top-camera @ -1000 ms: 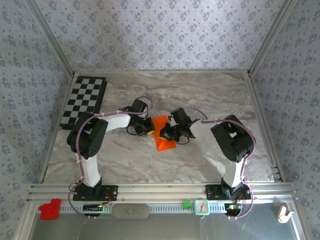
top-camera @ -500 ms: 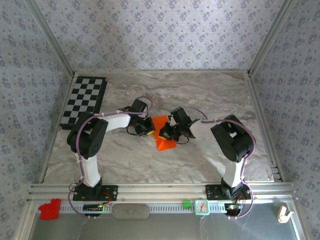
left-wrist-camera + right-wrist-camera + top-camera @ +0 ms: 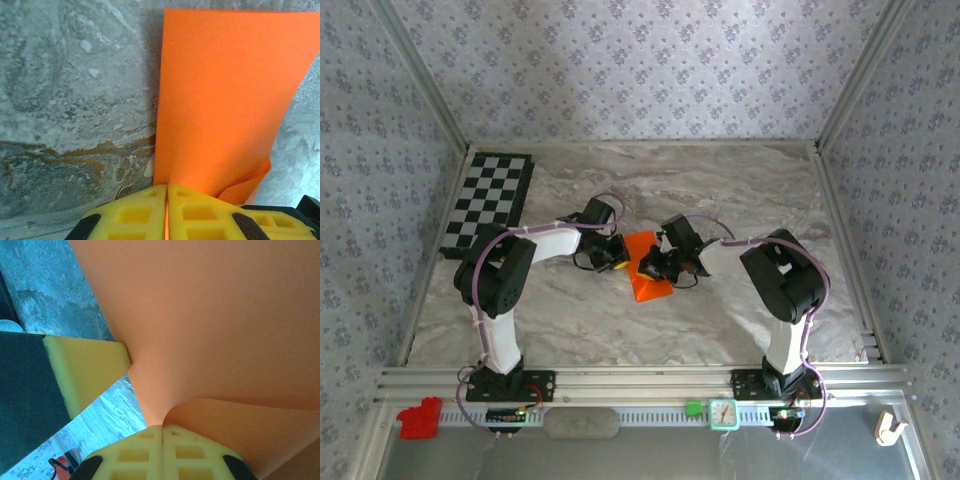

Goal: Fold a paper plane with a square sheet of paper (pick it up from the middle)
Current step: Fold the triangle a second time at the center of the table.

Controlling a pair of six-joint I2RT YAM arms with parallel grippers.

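Marble-patterned table (image 3: pixel 740 190), centre: square sheet of paper (image 3: pixel 650 282), partly folded, unmoved over the last second, with left gripper (image 3: pixel 613 257) and right gripper (image 3: pixel 658 265) each pinched tight near the same edge, so probably a crease being pressed and the fold unfinished.

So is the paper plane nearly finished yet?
Not nearly. Done: the orange sheet looks doubled over, with a second layer curling underneath in the left wrist view. In hand: the left gripper and right gripper are each pinched shut on it. Left: there is no pointed nose or wings yet, so most folds are still to do.
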